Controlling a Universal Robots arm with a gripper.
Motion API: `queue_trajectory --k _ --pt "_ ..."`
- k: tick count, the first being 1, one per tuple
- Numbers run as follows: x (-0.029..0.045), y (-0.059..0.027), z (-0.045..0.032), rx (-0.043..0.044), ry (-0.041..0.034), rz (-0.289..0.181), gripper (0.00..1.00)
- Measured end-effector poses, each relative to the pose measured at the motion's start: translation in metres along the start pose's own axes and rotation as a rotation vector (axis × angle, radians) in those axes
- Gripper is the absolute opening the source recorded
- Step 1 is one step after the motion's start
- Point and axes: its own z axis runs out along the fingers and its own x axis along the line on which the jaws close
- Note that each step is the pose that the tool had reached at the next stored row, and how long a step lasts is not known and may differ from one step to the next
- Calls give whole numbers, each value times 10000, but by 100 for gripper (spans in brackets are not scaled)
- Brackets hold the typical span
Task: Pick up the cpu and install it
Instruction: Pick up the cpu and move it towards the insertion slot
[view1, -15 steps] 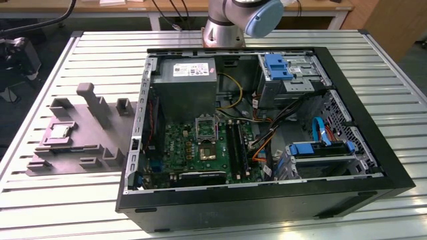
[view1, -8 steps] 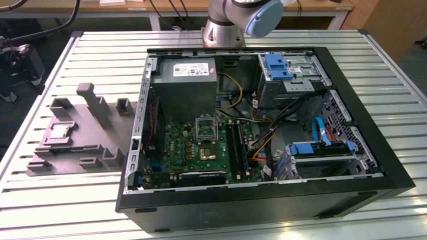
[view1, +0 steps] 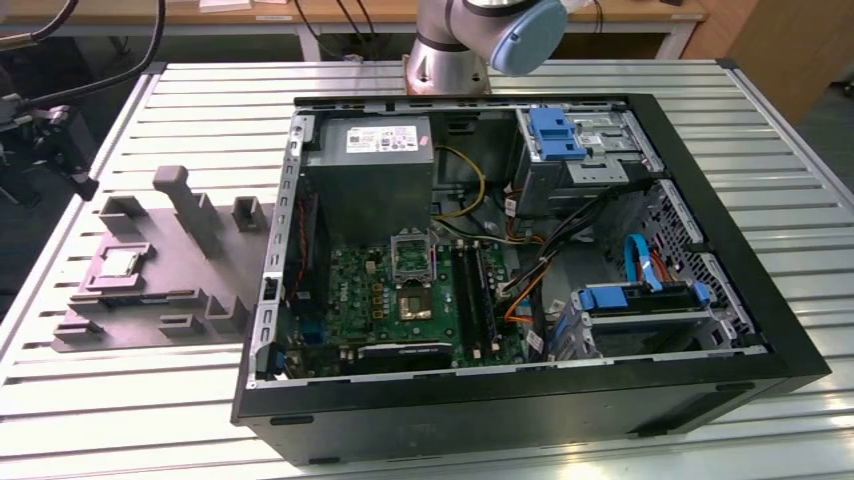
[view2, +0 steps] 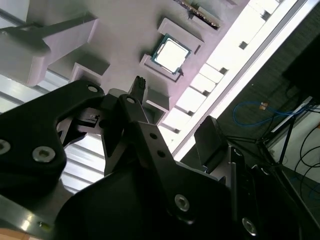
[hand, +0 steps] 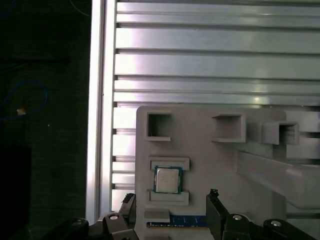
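The cpu (hand: 167, 180) is a small square chip with a pale metal top. It lies flat in a recess of the grey-purple tray (hand: 220, 165), between two raised lips. It is the same cpu (view2: 171, 54) in the second wrist view and the cpu (view1: 118, 263) on the tray at the exterior view's left. My gripper (hand: 170, 201) hovers above the tray, open and holding nothing. Its two dark fingertips (hand: 213, 196) stand wide apart, either side of the chip's line and clear of it. The motherboard socket (view1: 408, 301) sits inside the open computer case (view1: 721, 375).
The tray (view1: 200, 300) carries tall raised blocks (view1: 187, 205) and a memory stick (hand: 187, 220) near the chip. The slatted metal table's edge (hand: 97, 125) runs close beside the tray, with dark floor and a blue cable beyond. Inside the case are a grey power supply (view1: 378, 170), cables and drive bays.
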Motion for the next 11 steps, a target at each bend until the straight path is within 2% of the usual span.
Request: queue_trajectory --k 7,11 --pt "0 -1 17 0 -2 32 66" --pt "1 -3 57 -1 -2 32 66"
